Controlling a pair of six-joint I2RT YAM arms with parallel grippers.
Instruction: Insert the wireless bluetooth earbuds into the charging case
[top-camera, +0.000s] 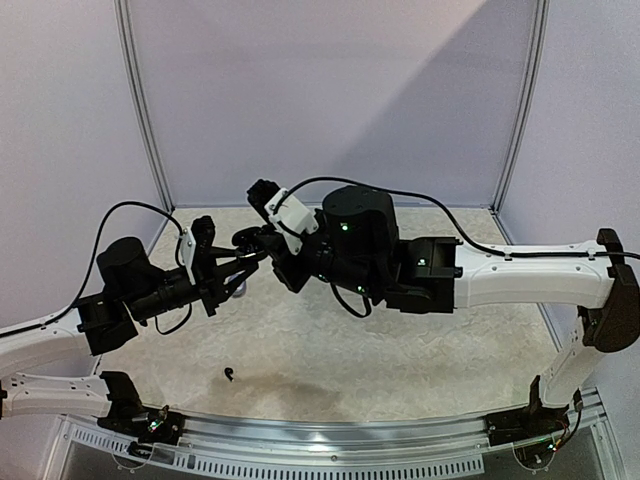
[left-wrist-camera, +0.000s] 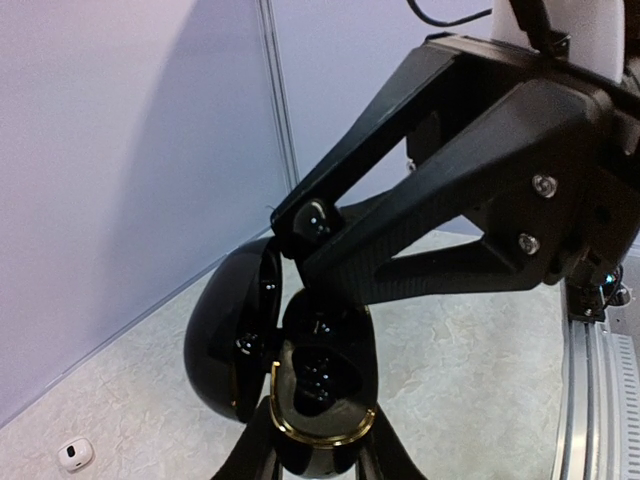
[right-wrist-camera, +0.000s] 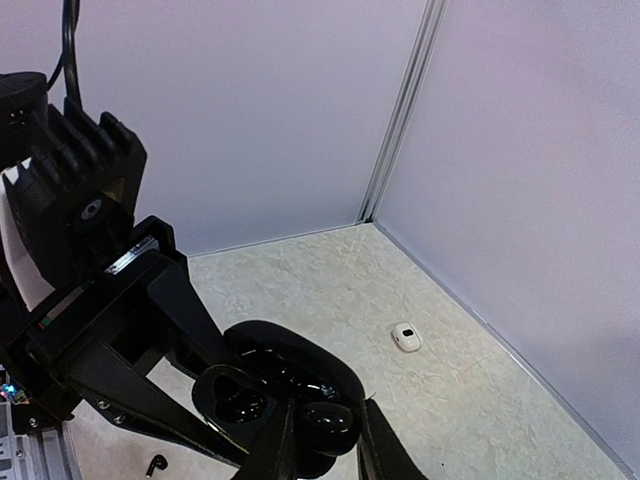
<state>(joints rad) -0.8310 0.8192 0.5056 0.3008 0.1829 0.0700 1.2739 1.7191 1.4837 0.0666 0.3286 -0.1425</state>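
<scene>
The right hand (right-wrist-camera: 325, 425) is starting to open around a glossy black earbud (left-wrist-camera: 317, 218), held at its fingertips up off the worktop (top-camera: 420, 340). The left hand (top-camera: 238, 270) is clamped on the base of the black charging case (left-wrist-camera: 320, 400). The case stands open, its lid (left-wrist-camera: 225, 340) swung out to one side and its gold-rimmed wells facing up toward the other hand. The two hands meet tip to tip, left of centre over the worktop.

The next move turns on one relation: the earbud hangs just above the case's mouth, close to it but apparently not touching. The right hand is therefore the one to travel, down into a well, while the left holds the case steady. I cannot tell which way the earbud's stem points, and it would need to line up with the well.

A second black earbud (top-camera: 230, 375) lies loose near the front edge. A small white piece (right-wrist-camera: 405, 337) lies by the wall. Both are well apart from the hands.
</scene>
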